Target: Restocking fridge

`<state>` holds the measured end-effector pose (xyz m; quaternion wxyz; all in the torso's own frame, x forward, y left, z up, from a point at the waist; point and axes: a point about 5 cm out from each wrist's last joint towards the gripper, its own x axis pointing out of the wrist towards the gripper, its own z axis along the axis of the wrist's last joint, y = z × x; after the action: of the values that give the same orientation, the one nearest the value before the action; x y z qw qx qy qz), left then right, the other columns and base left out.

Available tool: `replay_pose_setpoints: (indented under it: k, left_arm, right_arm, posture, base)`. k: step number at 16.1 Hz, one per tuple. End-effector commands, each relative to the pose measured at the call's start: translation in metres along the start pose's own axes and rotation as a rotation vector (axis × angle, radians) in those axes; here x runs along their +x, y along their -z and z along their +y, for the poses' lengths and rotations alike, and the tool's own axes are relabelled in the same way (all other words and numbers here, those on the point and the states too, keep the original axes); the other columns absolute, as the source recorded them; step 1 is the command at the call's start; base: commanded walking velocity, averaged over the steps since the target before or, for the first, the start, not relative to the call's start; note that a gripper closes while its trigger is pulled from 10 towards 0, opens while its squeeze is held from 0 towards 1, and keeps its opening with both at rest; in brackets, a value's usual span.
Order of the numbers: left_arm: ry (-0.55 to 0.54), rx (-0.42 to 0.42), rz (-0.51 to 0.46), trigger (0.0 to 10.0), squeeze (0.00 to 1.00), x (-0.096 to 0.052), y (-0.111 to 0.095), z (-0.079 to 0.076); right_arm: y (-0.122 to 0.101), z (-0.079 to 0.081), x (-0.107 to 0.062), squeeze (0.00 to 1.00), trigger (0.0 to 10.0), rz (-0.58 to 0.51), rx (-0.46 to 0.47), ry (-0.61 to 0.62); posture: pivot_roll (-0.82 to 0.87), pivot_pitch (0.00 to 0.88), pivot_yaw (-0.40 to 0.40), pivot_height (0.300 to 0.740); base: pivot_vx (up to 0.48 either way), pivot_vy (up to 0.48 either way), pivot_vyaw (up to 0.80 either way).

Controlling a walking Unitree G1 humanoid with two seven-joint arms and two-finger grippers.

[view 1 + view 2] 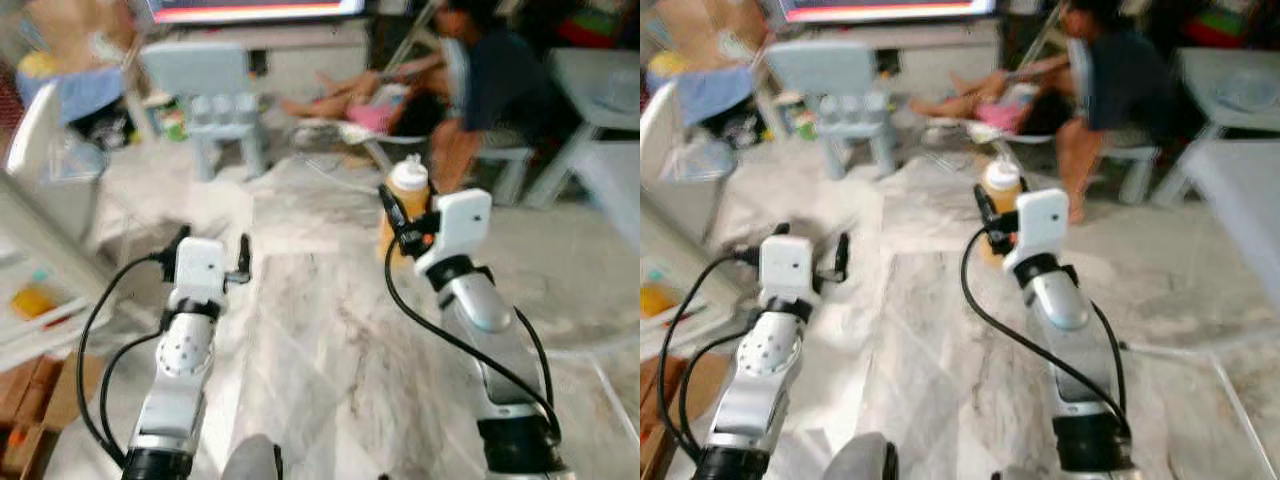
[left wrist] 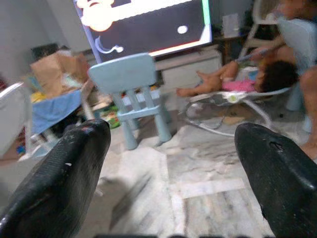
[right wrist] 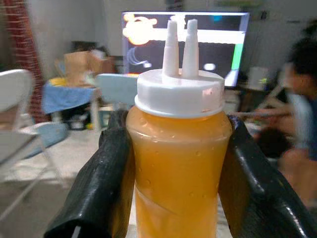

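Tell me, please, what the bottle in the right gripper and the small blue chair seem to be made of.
The sauce bottle, held in the right gripper, looks like soft translucent plastic: the orange filling shows through its wall, and its white twin-nozzle cap is opaque and smooth. The small blue chair looks like moulded matte plastic, one even pale colour with rounded edges; blur leaves this less sure.

Two silver arms with white wrist housings, looping black cables, and textured black jaws.

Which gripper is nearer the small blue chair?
Left. The left gripper, empty, is on the blue chair's side; the right gripper, across the floor, holds an orange sauce bottle.
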<state>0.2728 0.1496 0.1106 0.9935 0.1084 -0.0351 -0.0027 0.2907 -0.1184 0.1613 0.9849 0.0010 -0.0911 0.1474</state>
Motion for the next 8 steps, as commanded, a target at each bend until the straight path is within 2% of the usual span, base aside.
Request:
replay_pose_setpoints:
  k: [1, 8]
  left_arm:
    - [-0.028, 0.013, 0.032, 10.0, 0.0, -0.0018, 0.0056, 0.0088]
    - [-0.027, 0.013, 0.039, 10.0, 0.0, -0.0009, 0.0067, 0.0077]
  right_arm:
    - [-0.0068, 0.0107, 0.0042, 0.0, 10.0, -0.032, 0.008, -0.039]
    - [-0.0039, 0.0102, 0.0034, 0.0, 10.0, -0.025, 0.004, -0.037]
  posture:
    - [0.06, 0.048, 0.002, 0.74]
    - [0.06, 0.046, 0.003, 0.74]
  base:
    - [0.0, 0.48, 0.8]
    - [0.0, 0.48, 0.72]
